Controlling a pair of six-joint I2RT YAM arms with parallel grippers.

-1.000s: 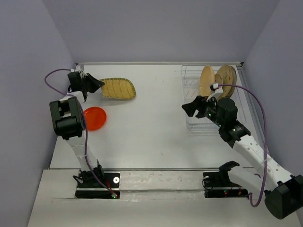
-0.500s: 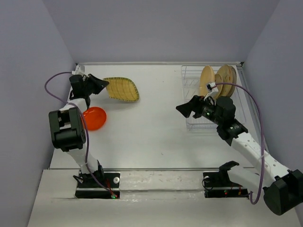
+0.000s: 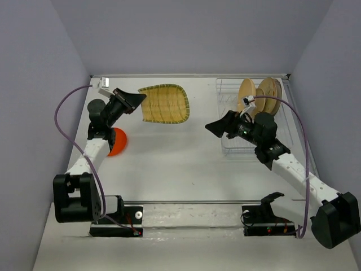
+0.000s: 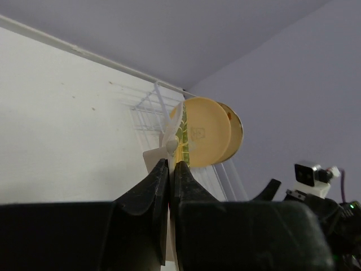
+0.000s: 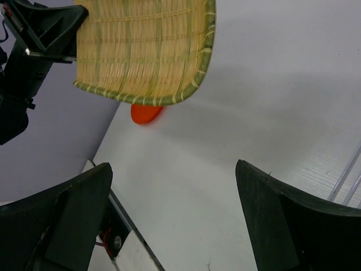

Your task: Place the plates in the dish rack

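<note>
My left gripper point(image 3: 140, 100) is shut on the near edge of the yellow-green woven-look plate point(image 3: 164, 104) and holds it in the air above the back of the table. In the left wrist view the plate point(image 4: 181, 137) shows edge-on between the shut fingertips point(image 4: 162, 169). The small orange-red plate point(image 3: 117, 141) lies on the table, partly hidden by the left arm. The white wire dish rack point(image 3: 231, 138) stands at the back right with four round tan plates point(image 3: 246, 96) upright in it. My right gripper point(image 3: 215, 126) is open and empty, left of the rack, facing the woven plate point(image 5: 146, 51).
The right wrist view shows the orange-red plate point(image 5: 146, 113) below the woven plate, the left gripper point(image 5: 45, 28) at top left, and rack wires point(image 5: 347, 175) at the right edge. Purple walls close in the table at left, back and right.
My left arm has lifted the woven plate off the table and swung it right, toward the middle. My right gripper has moved left, away from the rack, still open.
</note>
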